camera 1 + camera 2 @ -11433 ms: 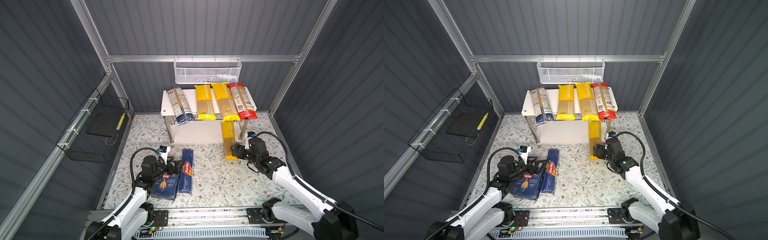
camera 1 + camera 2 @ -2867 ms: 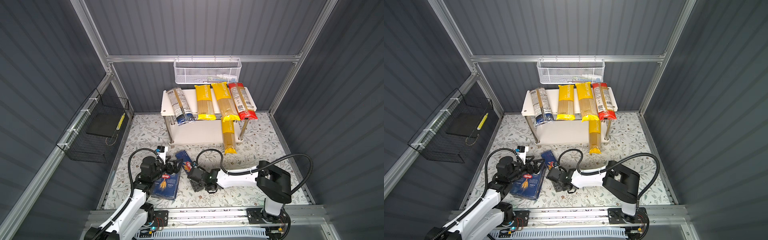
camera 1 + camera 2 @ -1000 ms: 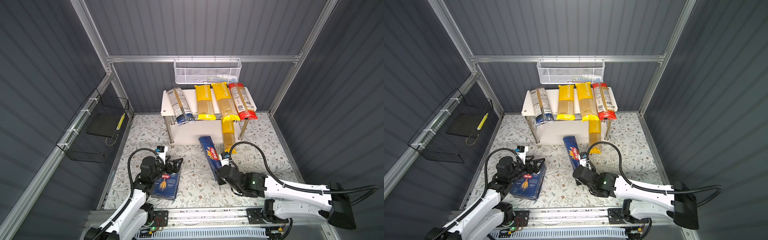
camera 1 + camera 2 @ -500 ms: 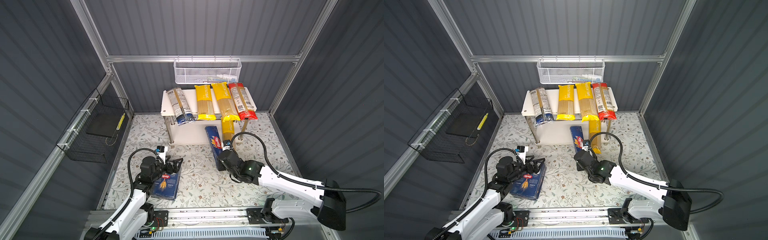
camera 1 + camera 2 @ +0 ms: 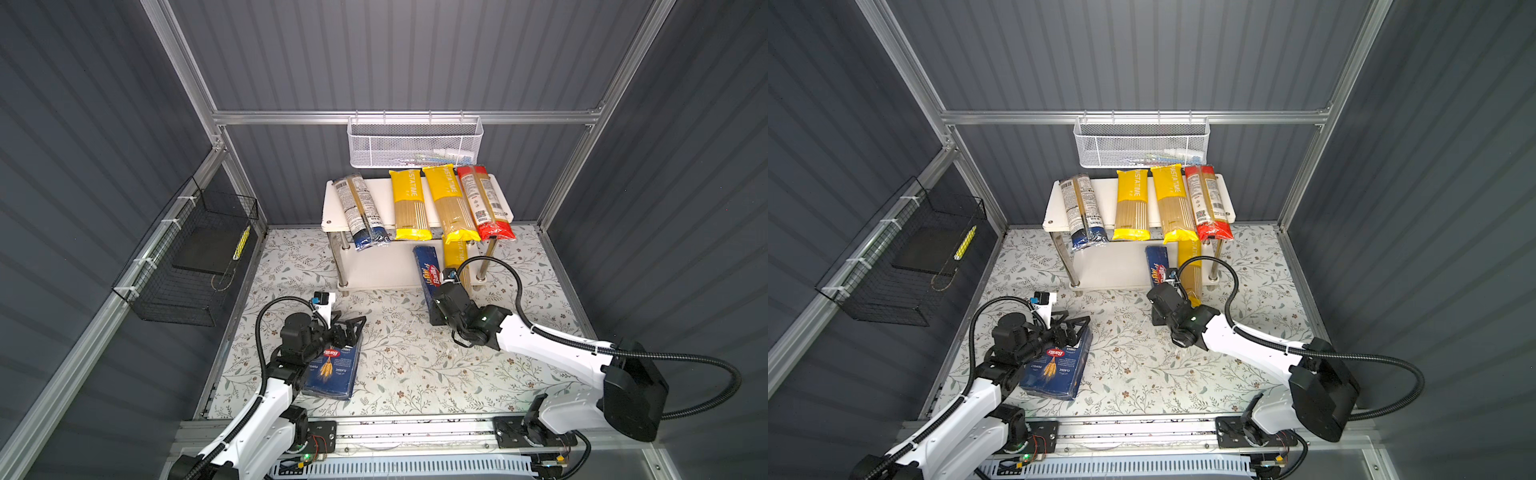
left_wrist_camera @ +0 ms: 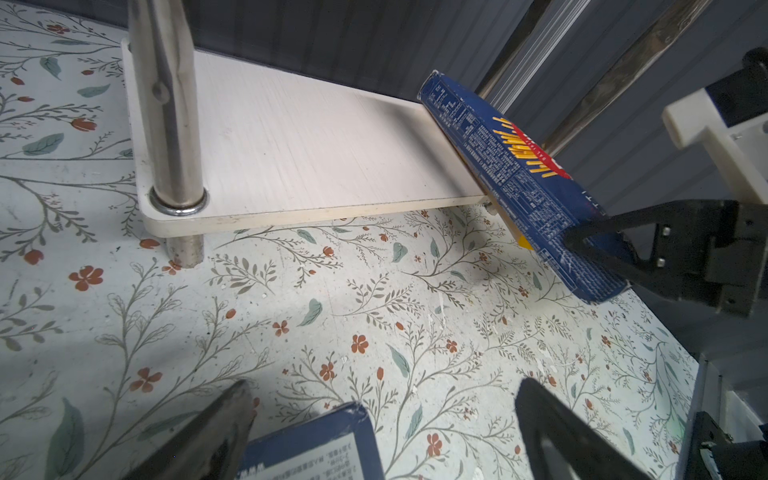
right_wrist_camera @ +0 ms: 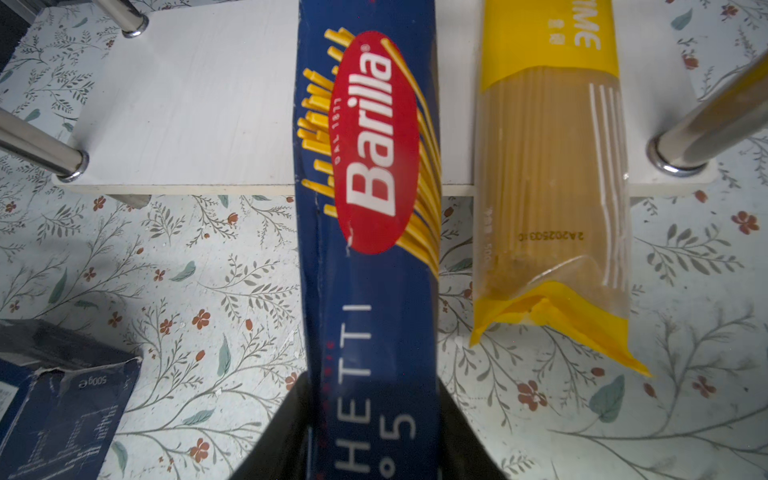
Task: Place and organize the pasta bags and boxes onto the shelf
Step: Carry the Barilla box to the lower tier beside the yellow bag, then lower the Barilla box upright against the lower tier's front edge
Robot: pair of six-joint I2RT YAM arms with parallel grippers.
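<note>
My right gripper [image 7: 372, 390] is shut on the near end of the long narrow Barilla pasta box [image 7: 370, 208]. The box's far end lies over the shelf's lower board [image 7: 187, 104], beside a yellow bag [image 7: 548, 187] that juts out over the front edge. In both top views this box [image 5: 428, 270] points into the shelf [image 5: 332, 199]. Several bags lie side by side on the top board: a navy-ended one [image 5: 359, 212], two yellow ones [image 5: 409, 208] and a red-ended one [image 5: 484, 203]. The wide flat box [image 5: 332, 370] lies on the floor at the left. My left gripper [image 6: 382, 395] is open over its far end.
A white mesh basket [image 5: 415, 143] hangs on the back wall above the shelf. A black wire basket [image 5: 195, 266] hangs on the left wall. Chrome posts [image 7: 698, 133] stand at the lower board's corners. The floral floor [image 5: 395, 353] lies between the two arms.
My right gripper has carried the narrow box forward from mid-floor, so its far end now lies over the lower board. The left arm and wide box have not moved.
</note>
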